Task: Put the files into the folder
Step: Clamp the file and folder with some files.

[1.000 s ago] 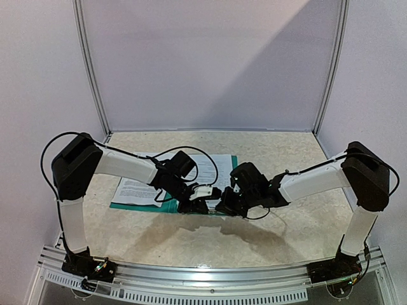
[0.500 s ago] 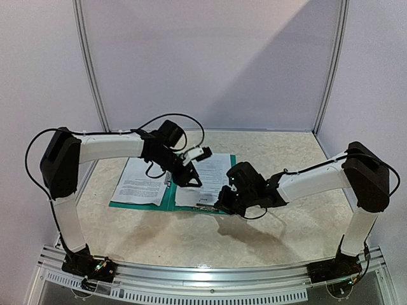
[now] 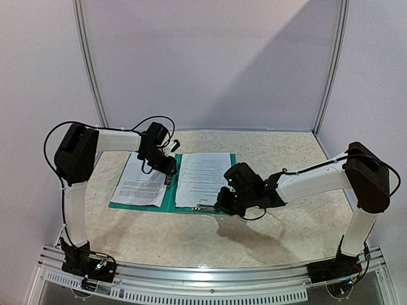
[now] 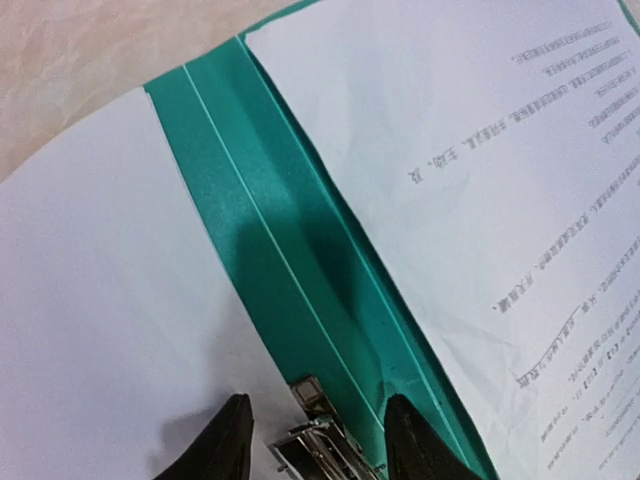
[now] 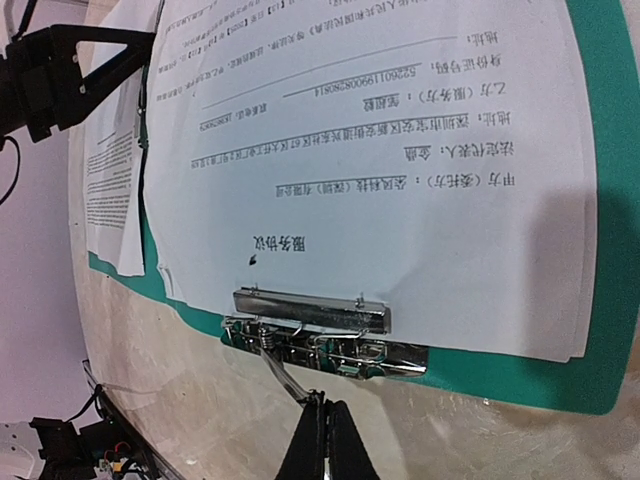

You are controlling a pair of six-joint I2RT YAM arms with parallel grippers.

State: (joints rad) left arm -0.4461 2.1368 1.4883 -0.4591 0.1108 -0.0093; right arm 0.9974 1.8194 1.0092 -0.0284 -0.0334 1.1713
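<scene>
The teal folder (image 3: 167, 198) lies open on the table. One printed file (image 3: 137, 181) rests on its left half and another file (image 3: 205, 175) on its right half. My left gripper (image 3: 169, 171) hovers over the spine (image 4: 290, 250), open, its fingertips (image 4: 228, 445) either side of a small metal fitting (image 4: 318, 440). In the right wrist view the right-hand file (image 5: 400, 150) sits under the bar of the metal clip (image 5: 320, 325) at the folder's near edge. My right gripper (image 5: 322, 420) is shut on that clip's wire lever (image 5: 285, 375).
The beige marbled tabletop (image 3: 273, 152) surrounds the folder. White walls with metal posts (image 3: 89, 70) close off the back and sides. The aluminium rail (image 3: 203, 279) with both arm bases runs along the near edge.
My left gripper has travelled from the folder's near edge back and left to the spine, and its jaws have opened. The right gripper has stayed at the clip.
</scene>
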